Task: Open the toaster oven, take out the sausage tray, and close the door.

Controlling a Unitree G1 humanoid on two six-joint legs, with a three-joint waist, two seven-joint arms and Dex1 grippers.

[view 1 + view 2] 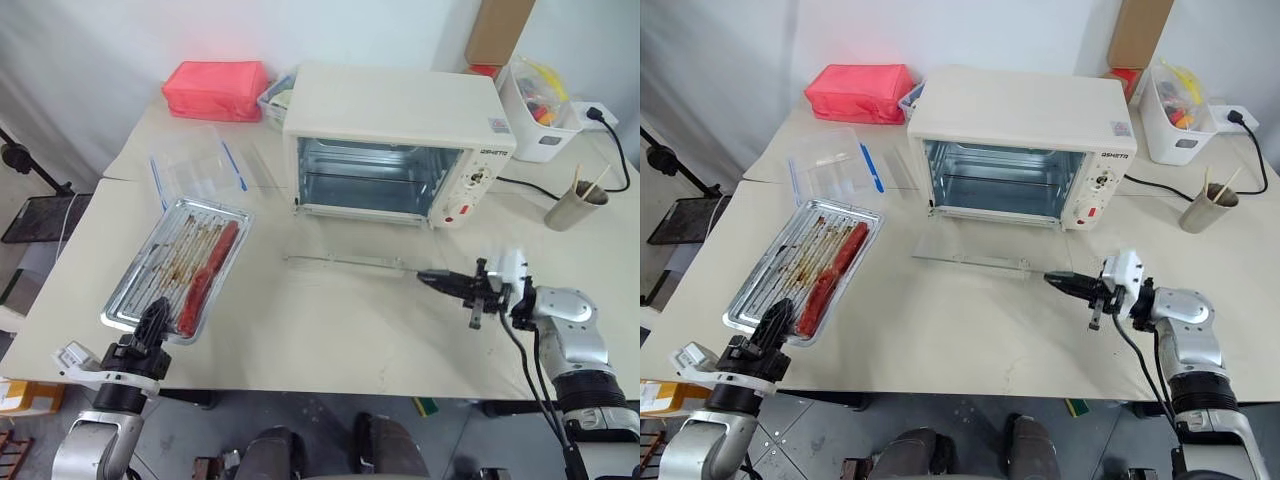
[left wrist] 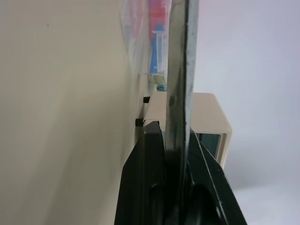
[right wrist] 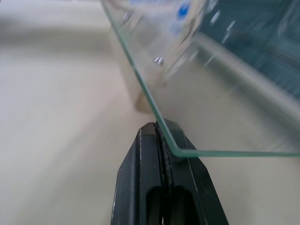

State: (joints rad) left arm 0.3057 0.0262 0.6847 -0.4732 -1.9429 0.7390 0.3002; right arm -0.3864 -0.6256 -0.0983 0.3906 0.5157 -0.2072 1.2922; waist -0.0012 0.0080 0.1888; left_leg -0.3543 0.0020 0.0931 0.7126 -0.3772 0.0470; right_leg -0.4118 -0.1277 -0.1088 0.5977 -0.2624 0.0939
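Toaster oven [image 1: 400, 140], a boxy cream-white one, stood at the back of the pale bench [image 1: 330, 320] with its glass door [image 1: 345, 262] folded down flat. The shiny ridged metal sausage tray [image 1: 180, 265] lay left of it, near edge pinched in the left hand [image 1: 152, 318].

The left wrist view showed that hand's black fingers [image 2: 145, 187] closed on the tray rim.

The right wrist view showed the right hand [image 3: 161, 136] shut at the door's glass corner.
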